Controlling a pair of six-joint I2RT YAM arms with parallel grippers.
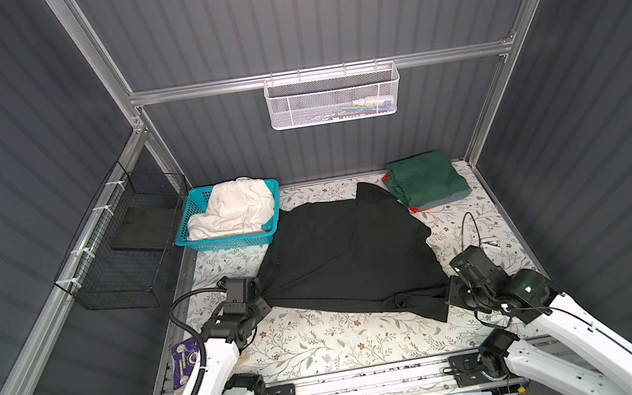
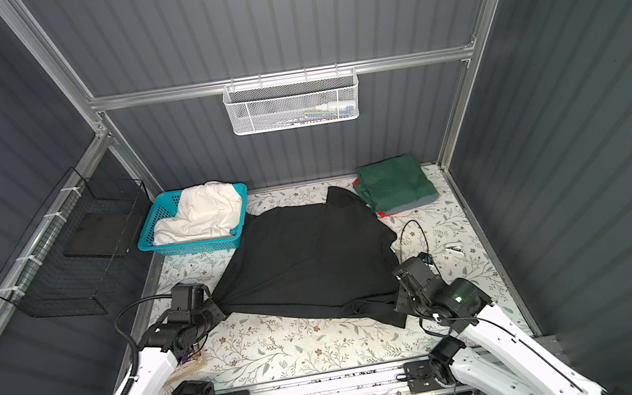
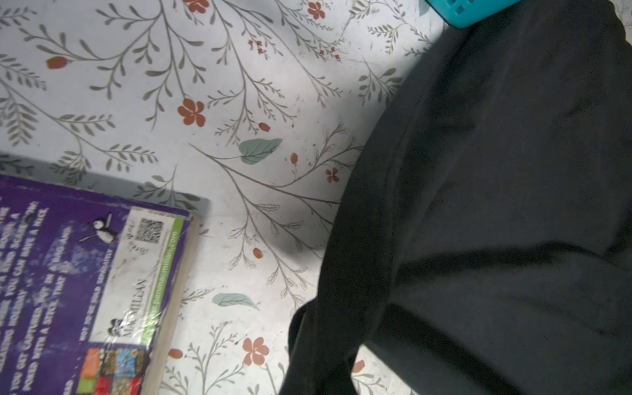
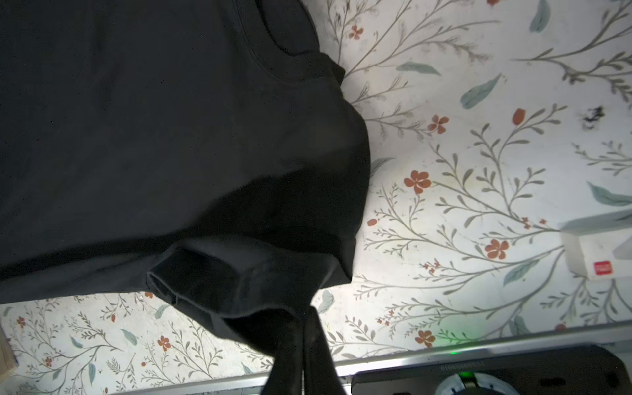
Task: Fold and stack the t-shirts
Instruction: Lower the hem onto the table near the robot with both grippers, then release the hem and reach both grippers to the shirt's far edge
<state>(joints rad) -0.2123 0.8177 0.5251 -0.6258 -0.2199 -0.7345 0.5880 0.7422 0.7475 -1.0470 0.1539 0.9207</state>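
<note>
A black t-shirt (image 1: 348, 257) (image 2: 310, 258) lies spread across the middle of the floral table. My left gripper (image 1: 263, 295) (image 2: 218, 302) is shut on its near left corner, where the cloth bunches into pleats. My right gripper (image 1: 447, 293) (image 2: 398, 300) is shut on its near right corner by a sleeve; in the right wrist view its dark fingers (image 4: 318, 342) pinch black cloth (image 4: 171, 136). A folded dark green t-shirt (image 1: 425, 181) tops a stack at the back right, with grey (image 1: 455, 196) and red (image 1: 419, 209) edges under it. A cream-white t-shirt (image 1: 232, 208) sits crumpled in the basket.
The turquoise basket (image 1: 228, 242) stands at the back left, touching the black shirt's edge. A purple book (image 1: 186, 359) (image 3: 85, 290) lies at the near left. A small white box (image 4: 595, 253) and a small clip (image 1: 490, 243) lie at the right. A black wire cage (image 1: 124, 250) hangs on the left wall.
</note>
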